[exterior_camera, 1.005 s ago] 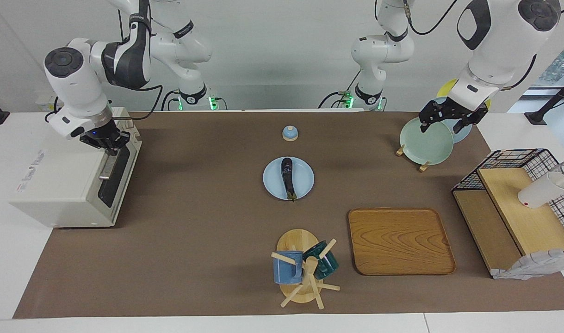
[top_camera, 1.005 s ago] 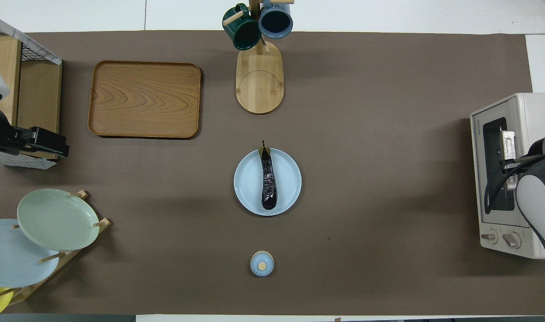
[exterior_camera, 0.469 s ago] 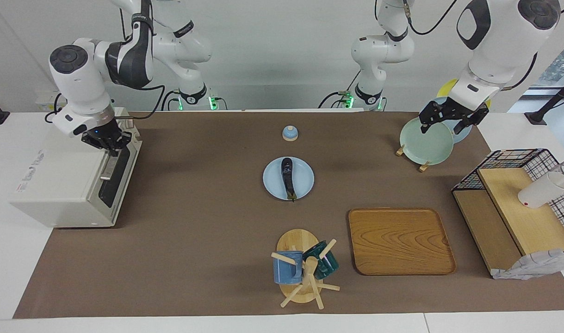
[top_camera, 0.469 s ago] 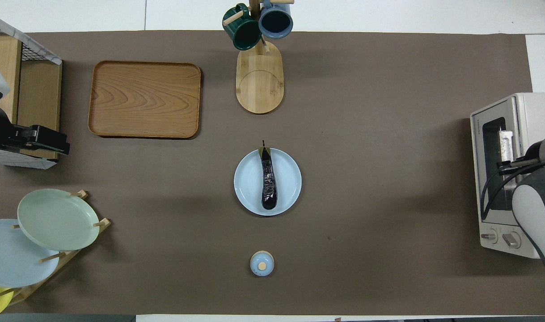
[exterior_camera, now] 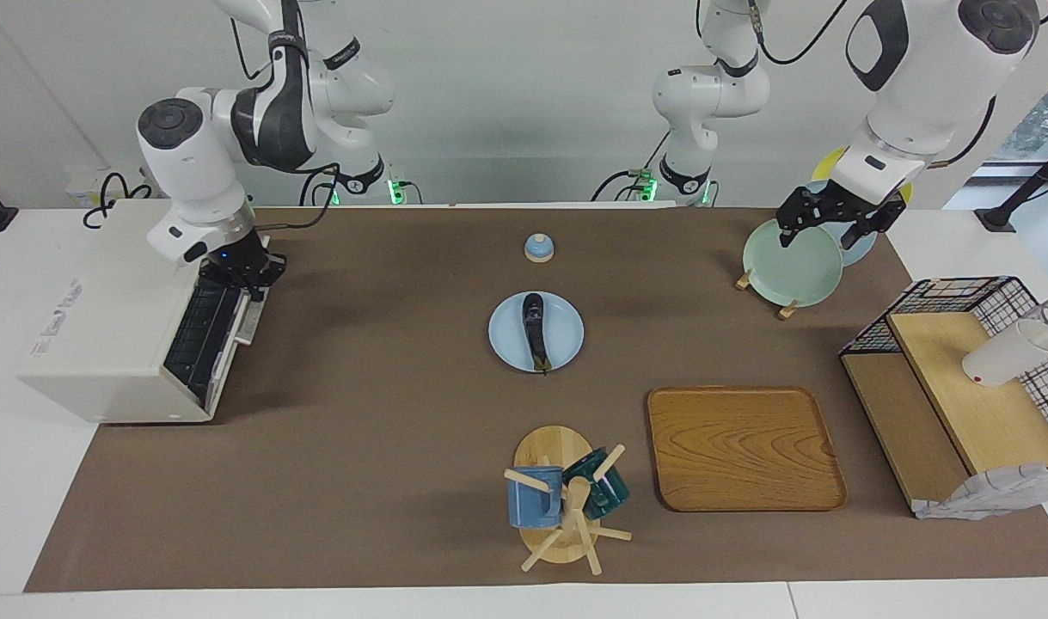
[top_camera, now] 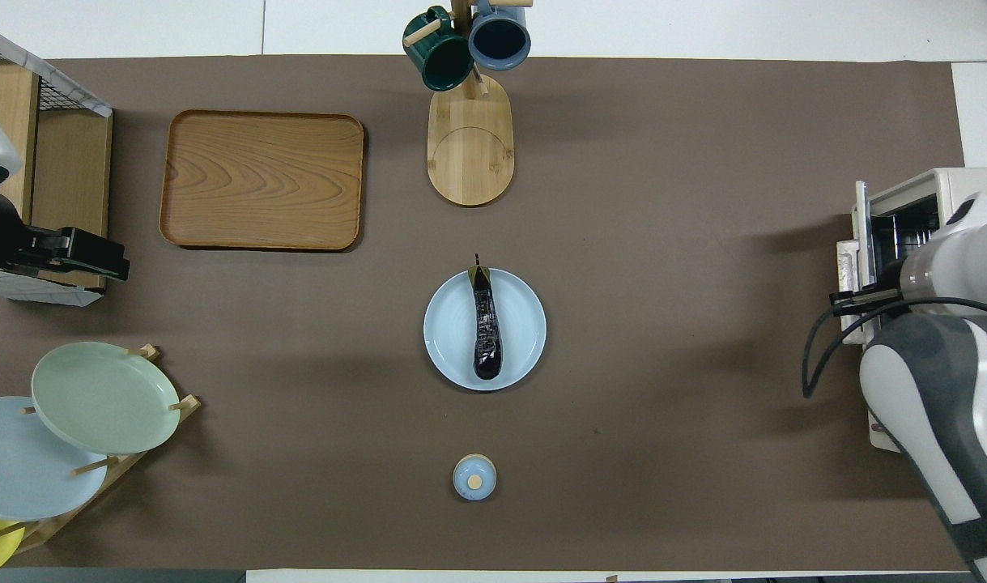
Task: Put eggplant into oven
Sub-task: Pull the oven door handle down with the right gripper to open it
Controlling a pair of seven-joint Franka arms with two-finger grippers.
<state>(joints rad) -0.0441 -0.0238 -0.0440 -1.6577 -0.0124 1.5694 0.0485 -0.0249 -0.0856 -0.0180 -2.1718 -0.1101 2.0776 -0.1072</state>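
You have a glossy, slightly curved dark eggplant [exterior_camera: 535, 331] lying lengthwise on a round pale-blue plate [exterior_camera: 566, 344] in the middle of the tabletop [exterior_camera: 386, 447], which is covered by a matte brown mat with white margins; a plain pale wall runs along the robots' end. The boxy cream oven [exterior_camera: 102, 327] sits at the right arm's end of the tabletop, its door [exterior_camera: 247, 320] swung partly down so the dark ribbed rack shows. Your right gripper [exterior_camera: 242, 277] is at the top edge of that door (whether its jaws are clamped on the handle or apart, you cannot tell), well apart from the eggplant. Your left gripper [exterior_camera: 833, 225] hangs near the pale-green plate [exterior_camera: 790, 266] in the wooden plate rack at the left arm's end, jaws apart and empty, also well apart from the eggplant.
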